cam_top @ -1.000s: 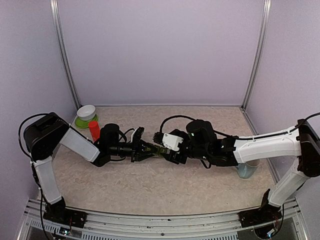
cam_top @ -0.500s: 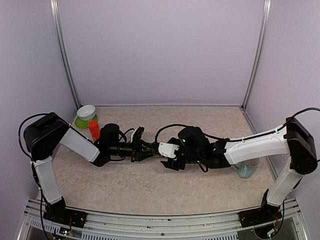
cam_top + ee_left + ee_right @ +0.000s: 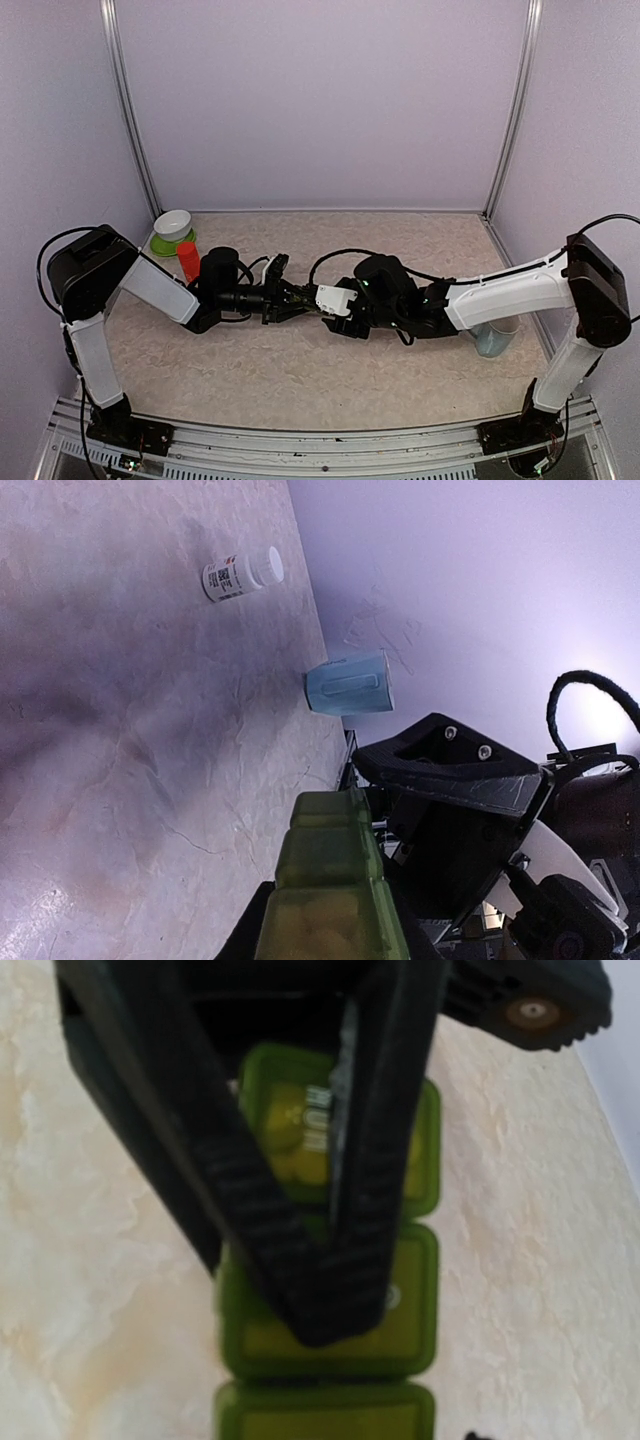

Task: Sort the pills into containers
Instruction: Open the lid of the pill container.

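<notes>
Right gripper [image 3: 330, 1325] has come down over the containers [image 3: 330, 880], its grip unclear; left gripper [image 3: 295, 298] stays clamped on them.

At the table's [image 3: 300, 375] far left corner we see a white bowl [image 3: 173, 222] sitting on a green plate [image 3: 158, 245], and just beside them, nearer to us, an orange-red cylinder [image 3: 188, 260] stands upright. Near the right edge we find a pale blue mug [image 3: 490, 343], its handle turned towards the left wrist camera, and well beyond it in that view a white bottle [image 3: 240, 574] with a printed label stands upright. The beige marbled tabletop is closed in by pale lilac walls [image 3: 320, 100] with metal posts [image 3: 128, 110] at the back corners.
</notes>
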Motion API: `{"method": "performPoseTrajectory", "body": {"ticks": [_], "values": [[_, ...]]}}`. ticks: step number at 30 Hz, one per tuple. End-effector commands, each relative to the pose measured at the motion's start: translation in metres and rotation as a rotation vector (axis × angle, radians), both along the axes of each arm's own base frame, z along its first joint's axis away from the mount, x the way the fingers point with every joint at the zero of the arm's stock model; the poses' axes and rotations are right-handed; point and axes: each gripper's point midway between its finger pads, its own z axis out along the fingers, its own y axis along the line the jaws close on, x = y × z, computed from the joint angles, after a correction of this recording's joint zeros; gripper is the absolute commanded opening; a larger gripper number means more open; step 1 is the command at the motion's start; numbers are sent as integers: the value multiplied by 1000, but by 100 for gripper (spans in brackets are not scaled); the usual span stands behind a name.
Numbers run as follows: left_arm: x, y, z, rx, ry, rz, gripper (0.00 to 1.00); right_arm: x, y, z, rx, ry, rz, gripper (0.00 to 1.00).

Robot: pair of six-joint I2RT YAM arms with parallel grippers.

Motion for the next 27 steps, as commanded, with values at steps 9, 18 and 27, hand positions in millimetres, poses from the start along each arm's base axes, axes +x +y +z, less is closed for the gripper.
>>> {"method": "performPoseTrajectory", "body": {"ticks": [9,18,27], "values": [[-4,-3,21,-41,-55,-21,21,8,7,6,25,-7,-10,55],[-4,-4,18,-36,-51,-20,21,7,11,14,45,5,4,30],[-4,-4,17,-27,-52,-21,21,5,14,19,63,41,12,39]]}}
